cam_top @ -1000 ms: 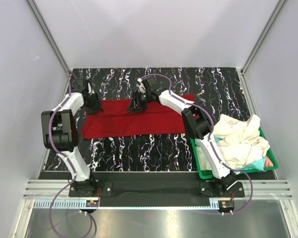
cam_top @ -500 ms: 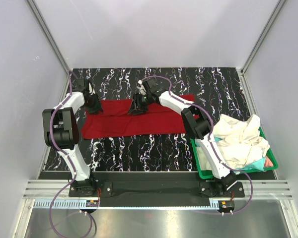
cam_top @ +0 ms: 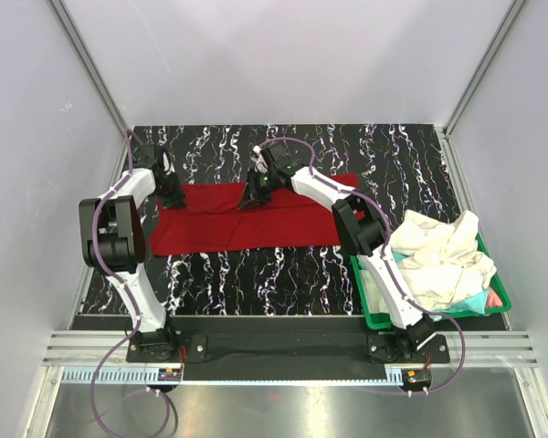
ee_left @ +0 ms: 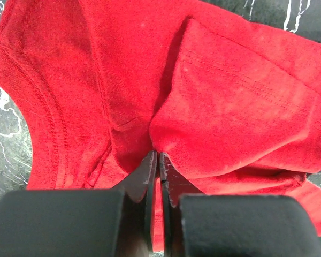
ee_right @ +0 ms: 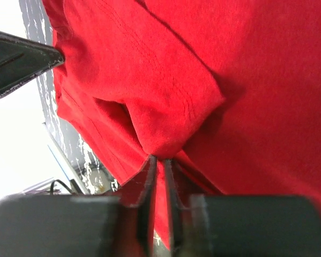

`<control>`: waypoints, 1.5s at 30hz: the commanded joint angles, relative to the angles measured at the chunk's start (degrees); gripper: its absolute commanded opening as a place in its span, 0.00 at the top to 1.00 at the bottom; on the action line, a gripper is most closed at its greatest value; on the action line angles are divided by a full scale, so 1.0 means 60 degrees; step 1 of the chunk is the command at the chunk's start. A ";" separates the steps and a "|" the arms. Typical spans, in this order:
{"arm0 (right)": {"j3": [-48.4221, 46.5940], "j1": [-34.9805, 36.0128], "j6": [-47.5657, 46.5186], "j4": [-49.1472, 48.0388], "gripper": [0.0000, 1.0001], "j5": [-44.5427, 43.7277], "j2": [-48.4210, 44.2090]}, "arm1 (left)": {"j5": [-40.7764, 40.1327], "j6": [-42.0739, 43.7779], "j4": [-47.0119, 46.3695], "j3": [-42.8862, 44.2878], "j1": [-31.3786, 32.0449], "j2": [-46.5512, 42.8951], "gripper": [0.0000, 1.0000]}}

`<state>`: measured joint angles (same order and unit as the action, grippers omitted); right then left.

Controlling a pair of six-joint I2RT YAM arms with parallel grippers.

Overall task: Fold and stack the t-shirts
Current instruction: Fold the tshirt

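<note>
Red t-shirt (cam_top: 247,228) lies spread as a wide flat band across the middle of the worktop (cam_top: 256,274), long near edge straight, far edge rumpled where we're working. Our left claw (ee_left: 158,154) is down at the shirt's far left corner, fingers pressed together on a pinched ridge of red cloth. Our right claw (ee_right: 159,158) sits on the far edge near its middle, clamped on a small fold of the same cloth. We've got bare marbled surface along the near side and behind the shirt. At the near right corner the green bin (cam_top: 370,315) stands near the shirt's right edge, with a cream-white shirt (cam_top: 443,260) heaped over its rim.
</note>
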<state>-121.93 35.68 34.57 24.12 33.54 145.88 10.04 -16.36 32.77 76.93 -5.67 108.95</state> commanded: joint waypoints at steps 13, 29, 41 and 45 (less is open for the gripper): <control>-0.0890 -0.0220 0.0831 0.1957 1.00 0.0663 -0.0305 | -0.0399 0.0280 -0.0511 0.0480 -0.0109 0.0446 1.00; -0.1257 -0.0249 -0.0295 0.3172 0.84 0.1091 0.0296 | -0.0706 0.0252 -0.0058 0.0699 -0.0109 0.0330 0.69; -0.0934 -0.0848 -0.1425 0.4300 0.48 -0.1355 -0.1520 | -0.0369 -0.1183 -0.0217 0.1242 0.0766 -0.0521 0.62; -0.0685 -0.1186 -0.1352 0.4622 0.42 -0.2991 -0.2193 | -0.1570 -0.2920 -0.0524 0.0790 0.1441 -0.0506 0.56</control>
<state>-126.52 30.76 28.05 49.52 25.50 140.18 5.32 -24.53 32.29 82.76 -0.38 107.72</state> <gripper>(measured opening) 0.564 0.430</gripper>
